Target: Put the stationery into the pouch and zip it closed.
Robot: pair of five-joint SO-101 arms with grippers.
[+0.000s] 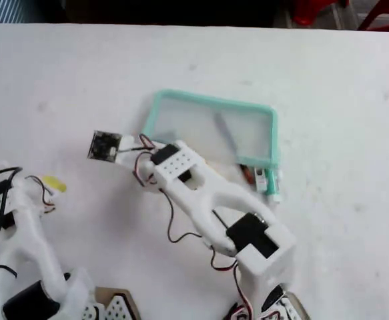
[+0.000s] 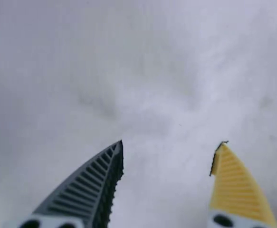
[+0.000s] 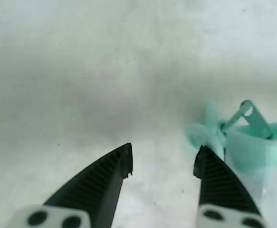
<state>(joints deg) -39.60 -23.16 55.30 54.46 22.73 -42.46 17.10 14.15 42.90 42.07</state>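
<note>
hovering your right gripper (image 3: 164, 149), jaws apart, just beside the zipper pull (image 3: 245, 111) of the pouch (image 1: 211, 101), you are likely working the zipping step; stationery (image 1: 226, 137) is lying inside the pouch. pinching that pull is looking like the next need. your left gripper (image 2: 169, 145) is sitting spread, well apart from the pouch.

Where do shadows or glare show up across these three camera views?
High view: soft, even light on the table, no bright glare spot on the pouch. Left wrist view: dim grey patches on the table beyond the left gripper, no hard-edged shadow. Right wrist view: a broad soft shadow on the table ahead of the right gripper.
</note>
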